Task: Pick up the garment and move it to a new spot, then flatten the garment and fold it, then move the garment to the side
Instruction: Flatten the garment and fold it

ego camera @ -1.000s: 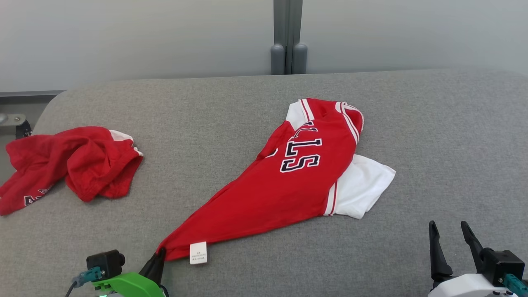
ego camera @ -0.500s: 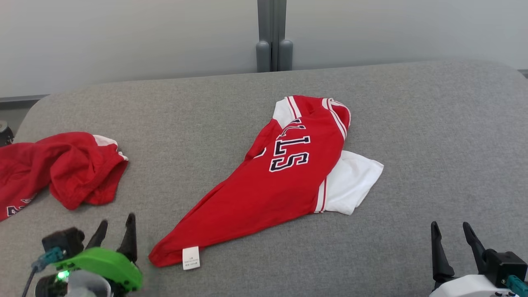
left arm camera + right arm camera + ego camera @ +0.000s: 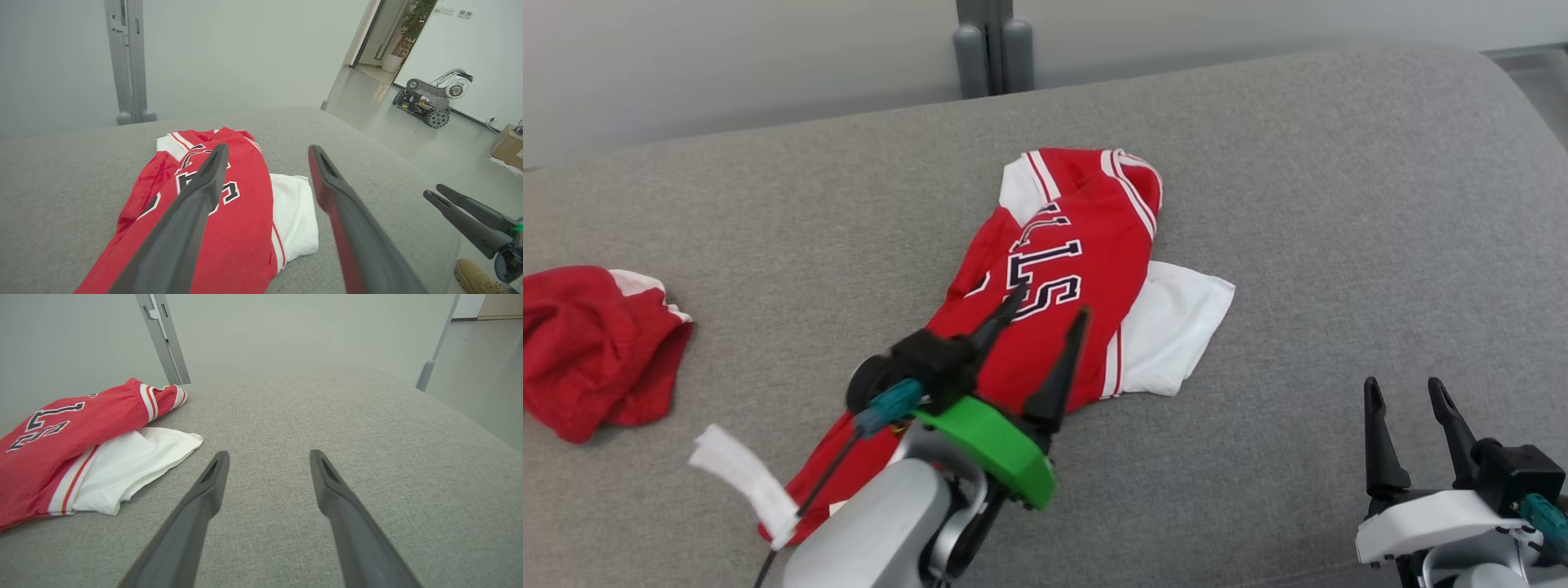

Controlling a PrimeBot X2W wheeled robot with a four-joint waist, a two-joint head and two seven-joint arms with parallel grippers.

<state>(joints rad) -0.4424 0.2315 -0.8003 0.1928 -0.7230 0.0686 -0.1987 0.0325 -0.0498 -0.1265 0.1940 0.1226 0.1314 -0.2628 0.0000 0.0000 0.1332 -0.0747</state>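
Where the garment (image 3: 1094,245) lies, the left gripper (image 3: 1050,303) (agape) hovers.

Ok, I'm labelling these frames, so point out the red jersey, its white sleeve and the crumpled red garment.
red jersey (image 3: 1107,278), head view, red chest panel right of the lettering
white sleeve (image 3: 1172,331), head view, middle of the sleeve
crumpled red garment (image 3: 596,351), head view, centre of the heap

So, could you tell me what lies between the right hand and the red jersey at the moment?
Nothing but bare grey cushion: in the head view the right hand stands apart from the jersey, and the right wrist view agrees.
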